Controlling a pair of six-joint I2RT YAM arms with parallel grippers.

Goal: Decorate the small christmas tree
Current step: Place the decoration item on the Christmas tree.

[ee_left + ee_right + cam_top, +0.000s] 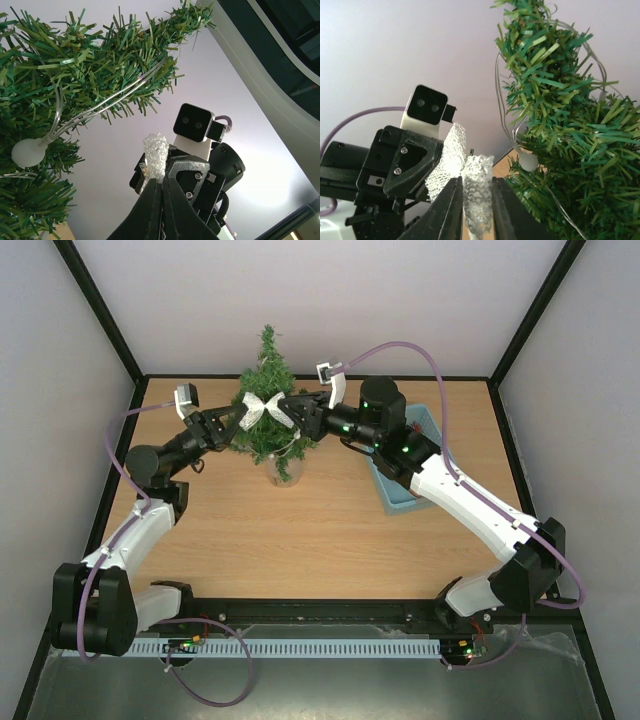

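Left tool (236, 420) and right tool (290, 408), flanking small christmas tree (269, 368), pinch bow (264, 408).

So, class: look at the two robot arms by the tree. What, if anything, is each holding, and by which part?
One white mesh bow, shared: the left pincer pinches the bow's side nearest it, and the right pincer clasps the opposite side.

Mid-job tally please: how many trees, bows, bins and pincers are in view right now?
tree: 1
bow: 1
blue bin: 1
pincers: 2, left pincer and right pincer
Total: 5
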